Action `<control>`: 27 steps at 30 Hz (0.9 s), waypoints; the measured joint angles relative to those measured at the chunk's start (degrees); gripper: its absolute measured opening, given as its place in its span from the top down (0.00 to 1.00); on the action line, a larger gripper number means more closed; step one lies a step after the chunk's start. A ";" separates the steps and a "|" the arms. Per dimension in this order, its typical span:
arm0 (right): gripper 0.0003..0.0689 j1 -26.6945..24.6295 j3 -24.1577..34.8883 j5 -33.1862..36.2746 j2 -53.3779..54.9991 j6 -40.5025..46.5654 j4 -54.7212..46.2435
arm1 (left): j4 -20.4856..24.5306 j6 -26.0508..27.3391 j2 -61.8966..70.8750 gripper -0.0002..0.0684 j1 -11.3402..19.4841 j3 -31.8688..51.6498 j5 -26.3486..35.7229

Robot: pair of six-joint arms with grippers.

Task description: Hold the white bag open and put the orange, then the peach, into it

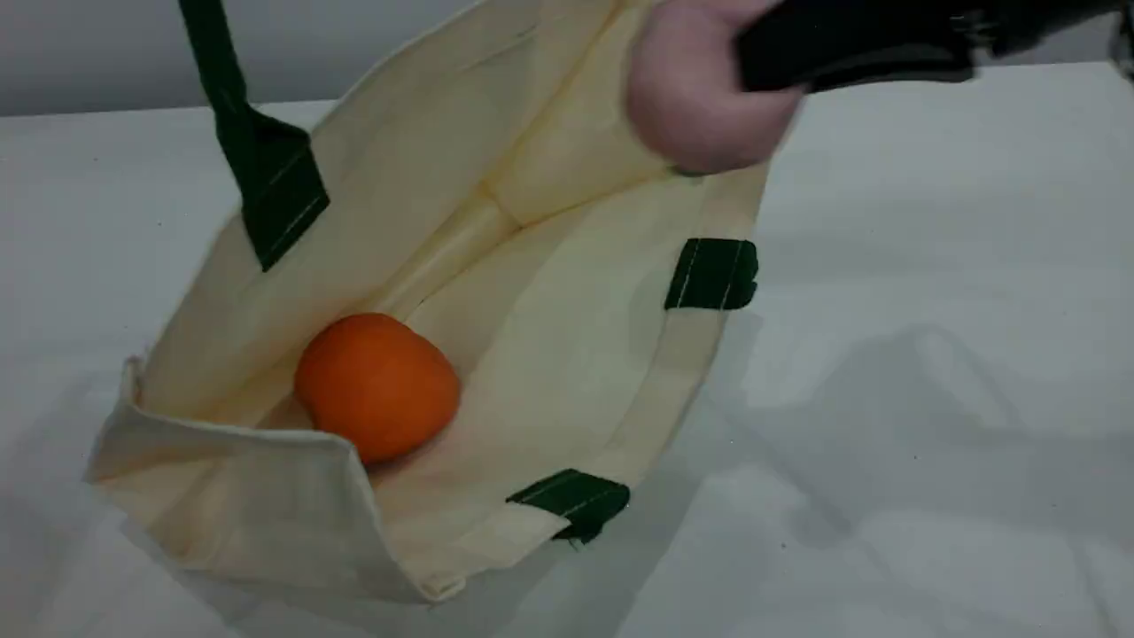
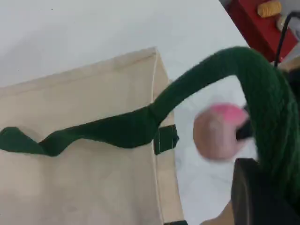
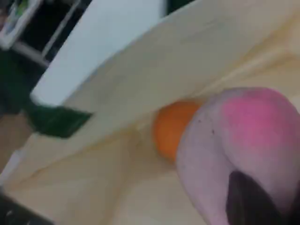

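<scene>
Staged indoor test setup, lab-like rather than a home. Plain white desk [image 1: 930,354] with a bare grey wall directly behind it. Beyond the desk's far corner in the left wrist view: a red box [image 2: 262,26] holding small yellowish items, and a black cable [image 2: 282,33] next to it. Off the desk's edge in the right wrist view: dark, blurred clutter, possibly shelving, too unclear to identify.

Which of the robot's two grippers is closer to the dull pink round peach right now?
The right. The right gripper is shut on the dull pink round peach above the cream canvas bag. The left gripper, off to the side, holds up the bag's dark green strap handle.
</scene>
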 joint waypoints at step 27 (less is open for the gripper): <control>0.91 18.85 -10.96 -8.55 18.54 -5.60 12.24 | -7.39 2.03 0.00 0.90 0.00 0.00 0.13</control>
